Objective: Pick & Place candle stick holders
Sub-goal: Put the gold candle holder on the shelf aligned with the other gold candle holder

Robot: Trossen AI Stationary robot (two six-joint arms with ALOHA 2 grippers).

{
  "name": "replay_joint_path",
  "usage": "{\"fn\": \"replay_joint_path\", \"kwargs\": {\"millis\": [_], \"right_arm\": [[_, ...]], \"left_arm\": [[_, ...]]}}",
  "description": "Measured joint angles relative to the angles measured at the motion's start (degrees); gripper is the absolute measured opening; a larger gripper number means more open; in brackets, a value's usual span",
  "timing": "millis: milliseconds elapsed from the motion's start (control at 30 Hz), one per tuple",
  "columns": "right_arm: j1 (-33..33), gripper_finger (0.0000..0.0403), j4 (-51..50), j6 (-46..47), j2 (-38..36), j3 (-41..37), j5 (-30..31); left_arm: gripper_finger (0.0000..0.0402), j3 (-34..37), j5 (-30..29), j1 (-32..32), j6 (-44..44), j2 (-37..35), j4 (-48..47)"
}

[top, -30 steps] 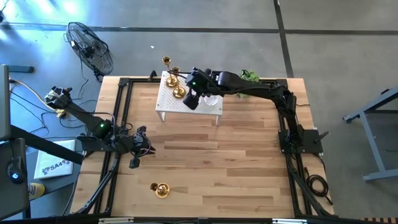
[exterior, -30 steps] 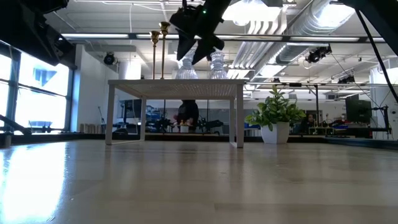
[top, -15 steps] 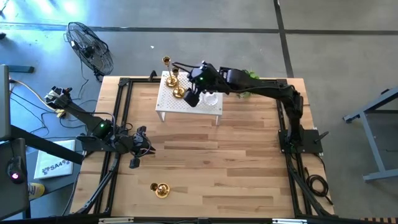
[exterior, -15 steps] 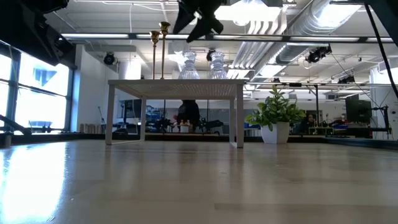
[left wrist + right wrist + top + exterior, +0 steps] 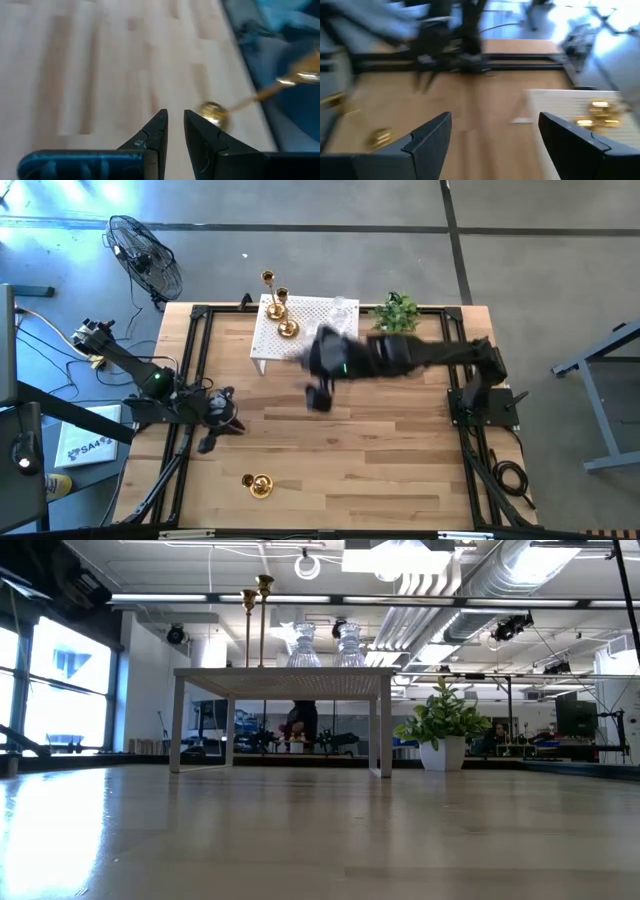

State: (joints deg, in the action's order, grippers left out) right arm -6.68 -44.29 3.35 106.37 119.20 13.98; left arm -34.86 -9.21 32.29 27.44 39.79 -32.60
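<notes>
Two gold candle stick holders (image 5: 283, 320) (image 5: 263, 620) and two clear glass ones (image 5: 303, 645) (image 5: 342, 308) stand upright on a small white stand (image 5: 300, 335). A third gold holder (image 5: 258, 485) (image 5: 212, 111) stands upright on the table near the front left. My right gripper (image 5: 320, 397) (image 5: 495, 117) hangs open and empty over the table's middle, on the near side of the stand. My left gripper (image 5: 208, 442) (image 5: 173, 114) waits at the left, behind the third gold holder, with a narrow gap between its fingers and nothing in it.
A potted plant (image 5: 400, 310) (image 5: 440, 730) stands at the far edge, right of the stand. Dark frame rails (image 5: 190, 380) run along the table's left and right sides. Bare wood (image 5: 380, 460) lies between the stand and the near edge.
My right gripper has drawn away from the glass holders on the stand, swinging toward the near edge and rising out of the low view. Its jaws are wide. All holders on the stand stay upright where they were.
</notes>
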Motion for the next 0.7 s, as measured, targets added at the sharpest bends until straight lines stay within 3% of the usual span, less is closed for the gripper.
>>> {"fn": "replay_joint_path", "kwargs": {"millis": [133, 333, 433, 700], "right_arm": [[-8.43, 0.0291, -0.95, 2.33, 0.38, 0.0, 0.57], [-20.16, 0.0291, -0.25, 4.25, 0.89, -1.84, 10.1], [-24.21, 0.0291, 2.45, 5.53, 0.88, -4.2, 13.22], [-31.27, 0.0291, 7.41, 7.62, 1.02, -11.42, 20.06]], "left_arm": [[0.006, -0.58, 10.11, 0.0, -0.18, 0.02, -0.25], [0.006, -0.6, 21.65, 0.01, -2.6, -0.22, -0.58], [0.006, -0.62, 21.49, 0.02, -1.79, -0.21, -0.17], [0.006, -0.67, 14.08, 0.0, -0.16, 0.71, 4.83]]}}
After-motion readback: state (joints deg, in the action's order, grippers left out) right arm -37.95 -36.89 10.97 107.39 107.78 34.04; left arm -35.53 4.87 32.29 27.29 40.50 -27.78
